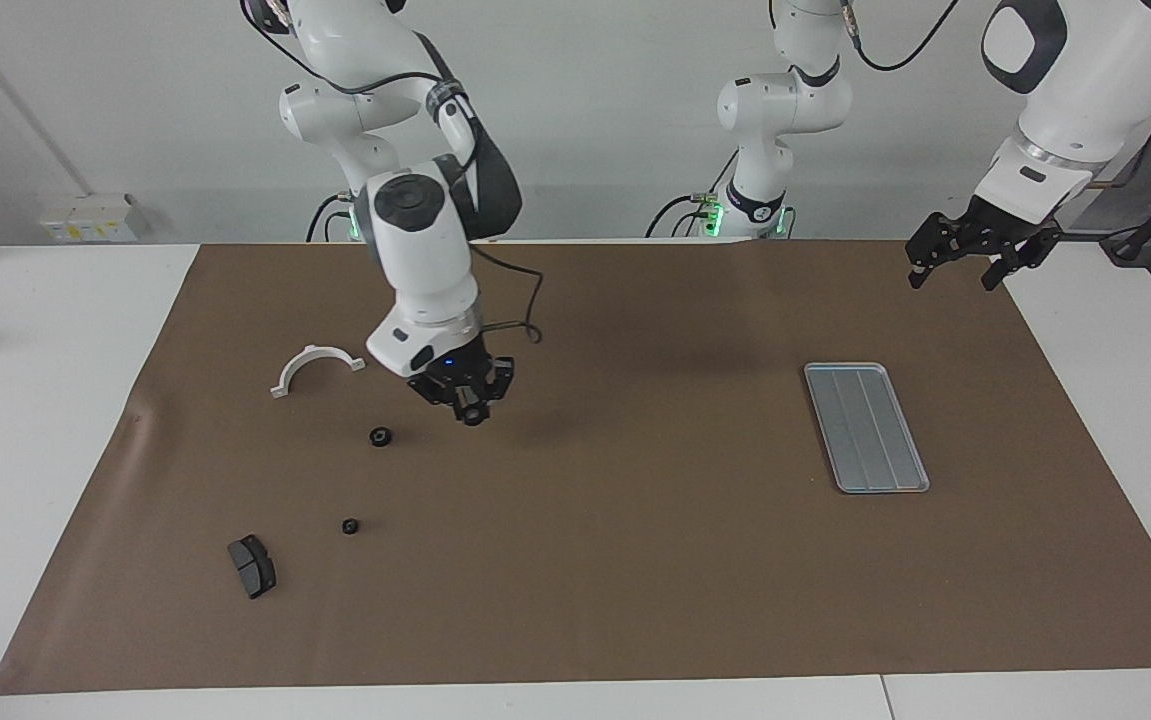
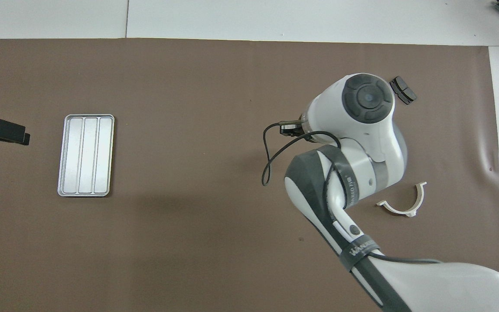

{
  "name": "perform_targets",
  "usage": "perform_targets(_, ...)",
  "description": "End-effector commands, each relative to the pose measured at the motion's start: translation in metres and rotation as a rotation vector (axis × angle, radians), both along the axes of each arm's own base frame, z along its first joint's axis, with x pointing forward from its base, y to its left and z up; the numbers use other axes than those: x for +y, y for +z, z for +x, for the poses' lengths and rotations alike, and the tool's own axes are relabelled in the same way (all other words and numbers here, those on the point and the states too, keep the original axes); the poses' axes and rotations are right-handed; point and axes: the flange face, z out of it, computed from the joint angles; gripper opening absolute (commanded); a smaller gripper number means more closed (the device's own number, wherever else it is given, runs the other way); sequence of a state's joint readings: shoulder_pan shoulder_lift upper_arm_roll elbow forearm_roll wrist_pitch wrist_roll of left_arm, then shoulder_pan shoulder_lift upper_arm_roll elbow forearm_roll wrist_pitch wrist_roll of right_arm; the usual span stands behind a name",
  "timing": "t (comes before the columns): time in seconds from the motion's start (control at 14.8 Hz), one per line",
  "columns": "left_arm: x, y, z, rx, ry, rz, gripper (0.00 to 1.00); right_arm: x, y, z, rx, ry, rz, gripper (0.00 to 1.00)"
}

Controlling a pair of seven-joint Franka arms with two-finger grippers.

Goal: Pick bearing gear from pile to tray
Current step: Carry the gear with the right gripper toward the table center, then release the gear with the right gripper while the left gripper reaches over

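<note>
Facing view shows the right gripper (image 1: 473, 412) raised above the brown mat (image 1: 635, 560), its fingertips closed round a small black round gear (image 1: 473, 417), which hangs above the mat between the pile and the tray; which way the gear faces is too small to tell. The tray (image 1: 866, 427) is a flat rectangle of dull silver metal with rounded corners, a low rim and ridges running along its length; its long axis runs from the robots' side toward the outer edge of the bench, slightly slanted, and it lies toward the left arm's end. Toward the right arm's end lies the pile: a white half-ring bracket (image 1: 315, 367) of smooth plastic, its arch turned toward the robots; two tiny black gears (image 1: 380, 437), one (image 1: 350, 526) farther from the robots than the other; and a dark grey brake pad (image 1: 252, 566), a curved slab, farther still. The mat is matte brown paper, faintly creased at its edge, laid over a white bench (image 1: 25, 400); a plain pale wall stands at the robots' end. The left gripper (image 1: 965, 260) waits with its fingers spread apart and nothing between them, over the mat's corner near the tray.
</note>
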State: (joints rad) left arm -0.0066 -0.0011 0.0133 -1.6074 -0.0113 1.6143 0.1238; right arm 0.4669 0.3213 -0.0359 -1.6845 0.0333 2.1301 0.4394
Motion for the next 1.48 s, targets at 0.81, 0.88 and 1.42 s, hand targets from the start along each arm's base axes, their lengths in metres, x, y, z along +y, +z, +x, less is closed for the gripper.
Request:
perform_targets(0.81, 0.002, 0.008, -0.010, -0.018, -0.001, -0.006, 1.00, 0.183, -0.113, -0.026, -0.034, -0.125, 0.034, 0.00)
perform_targets(0.88, 0.002, 0.008, -0.010, -0.018, -0.002, -0.006, 1.00, 0.181, -0.116, -0.028, -0.035, -0.125, 0.035, 0.08)
perform_targets(1.42, -0.016, 0.005, -0.007, -0.020, -0.033, -0.006, 1.00, 0.129, -0.054, 0.005, -0.092, -0.177, 0.034, 1.00)
